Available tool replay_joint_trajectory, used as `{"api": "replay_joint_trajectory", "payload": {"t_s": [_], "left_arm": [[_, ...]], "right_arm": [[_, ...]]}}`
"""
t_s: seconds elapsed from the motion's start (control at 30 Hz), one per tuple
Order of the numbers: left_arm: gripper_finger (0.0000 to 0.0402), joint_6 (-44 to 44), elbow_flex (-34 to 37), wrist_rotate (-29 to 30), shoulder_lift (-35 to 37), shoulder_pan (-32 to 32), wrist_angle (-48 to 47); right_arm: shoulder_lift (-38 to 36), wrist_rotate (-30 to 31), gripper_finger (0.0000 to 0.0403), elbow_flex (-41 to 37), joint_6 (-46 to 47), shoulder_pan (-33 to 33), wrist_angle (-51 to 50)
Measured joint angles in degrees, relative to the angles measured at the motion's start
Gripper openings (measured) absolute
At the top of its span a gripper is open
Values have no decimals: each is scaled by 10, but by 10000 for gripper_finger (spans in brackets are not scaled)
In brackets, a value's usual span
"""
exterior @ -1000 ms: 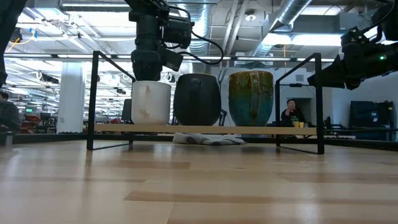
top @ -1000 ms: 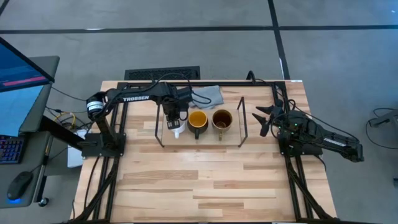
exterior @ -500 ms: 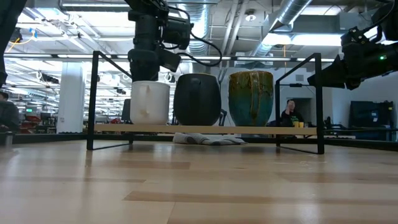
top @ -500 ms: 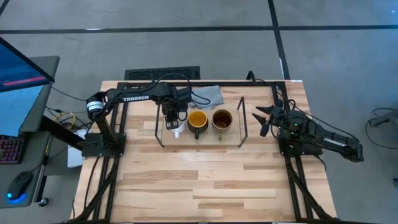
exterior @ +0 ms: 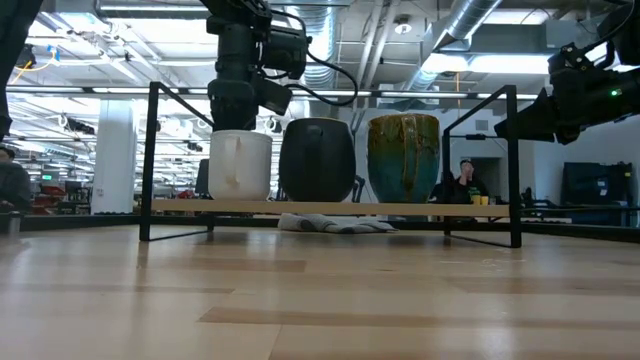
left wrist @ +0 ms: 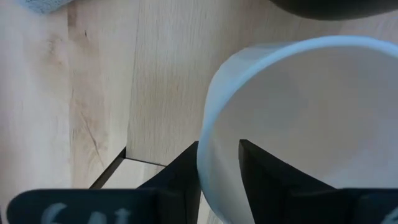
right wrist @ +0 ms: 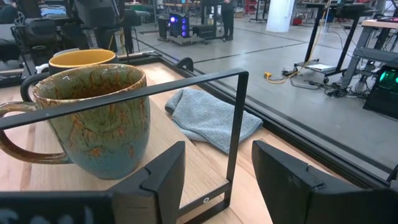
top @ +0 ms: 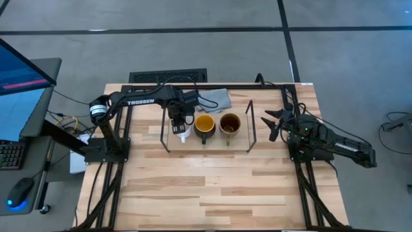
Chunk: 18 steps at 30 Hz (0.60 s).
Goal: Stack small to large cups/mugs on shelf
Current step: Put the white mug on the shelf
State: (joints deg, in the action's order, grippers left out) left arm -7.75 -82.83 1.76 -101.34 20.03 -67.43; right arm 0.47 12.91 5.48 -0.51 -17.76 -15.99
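Three mugs stand upright in a row on the wooden base of the low wire shelf (top: 251, 125). They are the white mug (exterior: 240, 165) at the left, the dark mug with the orange inside (top: 205, 124) in the middle, and the teal-green mug with brown streaks (top: 230, 124) at the right. My left gripper (top: 181, 122) comes down from above onto the white mug and is shut on it. My right gripper (top: 273, 122) is open and empty, off the shelf's right end, and faces the teal-green mug (right wrist: 93, 118). My left gripper pinches the white mug's wall at the rim (left wrist: 208, 163), with one finger (left wrist: 264, 180) inside the mug and one finger (left wrist: 177, 183) outside. The fingers point down from above. The mug stands upright with its bottom on the shelf's wooden base (exterior: 180, 206).
A grey cloth (top: 216, 98) lies on the table behind the shelf. The black metal frame (top: 206, 86) edges the table. Bare wooden tabletop (top: 212, 187) spreads in front of the shelf. A person (exterior: 462, 180) sits in the room beyond.
My left gripper has edged a little toward the table's left edge with the white mug. The mug has slid slightly along the shelf base away from the dark mug and stays upright.
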Motion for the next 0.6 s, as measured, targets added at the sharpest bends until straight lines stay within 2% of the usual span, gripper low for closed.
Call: {"api": "replay_joint_trajectory", "payload": {"t_s": [0.6], "left_arm": [[96,-36,0,0,0,0,0]], "right_arm": [[0,0,210,0,0,0,0]]}}
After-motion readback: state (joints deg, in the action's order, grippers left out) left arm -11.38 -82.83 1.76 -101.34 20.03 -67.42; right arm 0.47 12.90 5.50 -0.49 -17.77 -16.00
